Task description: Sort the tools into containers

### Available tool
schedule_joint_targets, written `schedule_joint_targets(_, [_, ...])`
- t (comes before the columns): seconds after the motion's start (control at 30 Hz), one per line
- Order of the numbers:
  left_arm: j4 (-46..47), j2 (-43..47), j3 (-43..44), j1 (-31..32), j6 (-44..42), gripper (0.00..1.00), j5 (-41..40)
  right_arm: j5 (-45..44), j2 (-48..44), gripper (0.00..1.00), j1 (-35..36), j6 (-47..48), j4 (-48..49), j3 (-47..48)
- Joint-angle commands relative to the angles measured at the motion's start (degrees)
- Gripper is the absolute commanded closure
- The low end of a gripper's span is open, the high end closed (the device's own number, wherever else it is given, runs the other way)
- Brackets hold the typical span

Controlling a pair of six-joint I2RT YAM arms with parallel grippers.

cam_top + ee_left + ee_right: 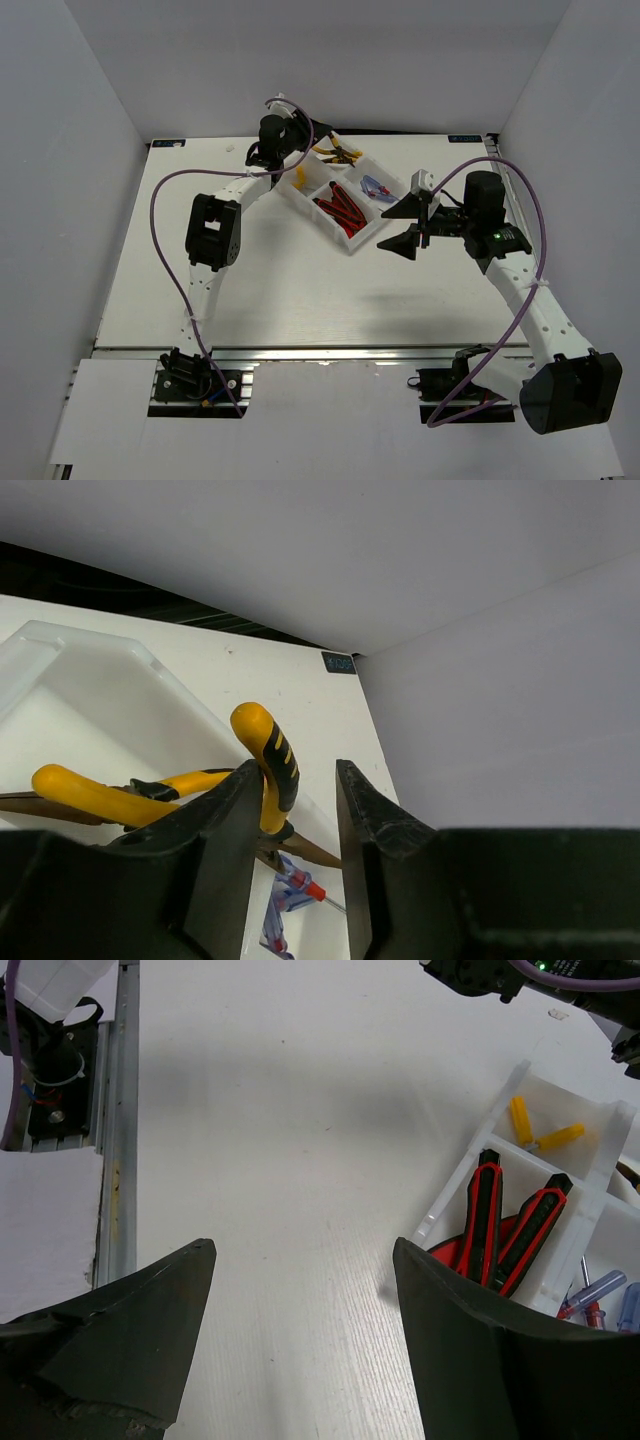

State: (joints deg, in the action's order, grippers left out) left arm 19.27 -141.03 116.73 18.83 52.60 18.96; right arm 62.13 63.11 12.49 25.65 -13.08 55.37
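Straddling a handle of the pliers [262,742] lying in the tray [90,635], the left gripper [298,776] has jaws part open, unclamped. The right gripper [302,1250], jaws wide and empty, hovers over the table [300,1110] beside it.

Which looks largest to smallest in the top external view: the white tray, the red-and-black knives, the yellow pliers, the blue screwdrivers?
1. white tray
2. red-and-black knives
3. yellow pliers, partly hidden by the left arm, so their place against the knives is unsure
4. blue screwdrivers
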Motion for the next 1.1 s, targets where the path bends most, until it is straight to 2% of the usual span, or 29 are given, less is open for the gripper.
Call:
schedule_joint_targets(0.0, [0.9,5.0,1.0,-0.2,0.2,0.54,-0.3,1.8,-1.2,0.22,-0.4,-1.0,2.8,0.1])
schedule_joint_targets(0.17, [0.1,7.2,0.6,-0.2,-0.1,0.43,-0.4,1.9,-1.9,0.21,-0.5,-1.7,3.8,-0.6])
schedule_joint_targets(0.6, [-8.2,15.9,-2.2,-2.2,-5.7,0.34,-5.1,2.2,-2.9,0.2,-0.8,-3.9,6.0,-1.8])
schedule_joint_targets(0.77, [-7.4,18.9,-5.8,-3.0,-6.0,0.33,-4.7,1.9,-3.0,0.2,-0.8,-4.1,6.3,-2.0])
schedule_joint_targets(0.8, [-7.3,19.5,-6.3,-3.1,-6.4,0.36,-4.5,1.7,-2.9,0.2,-0.8,-4.3,6.5,-2.1])
schedule_joint_targets(0.9, [-8.0,22.0,-8.4,-3.5,-7.6,0.65,-2.6,1.3,-2.4,0.21,-0.8,-5.3,7.2,-2.3])
schedule_joint_targets(0.93, [-8.2,23.0,-9.4,-3.8,-7.9,0.77,-1.8,1.2,-2.2,0.21,-0.8,-5.3,7.3,-2.3])
schedule_joint_targets(0.97, [-8.3,25.4,-11.0,-4.1,-8.3,1.0,-1.1,0.8,-2.0,0.21,-0.8,-5.4,7.5,-2.3])
schedule_joint_targets(1.03, [-7.7,29.1,-18.7,-4.9,-10.1,1.0,0.5,-0.2,-1.6,0.21,-0.8,-6.0,7.7,-2.4])
schedule_joint_targets(1.07, [-7.1,33.8,-22.0,-5.2,-11.0,1.0,0.8,-0.6,-1.4,0.21,-0.8,-6.0,7.7,-2.4])
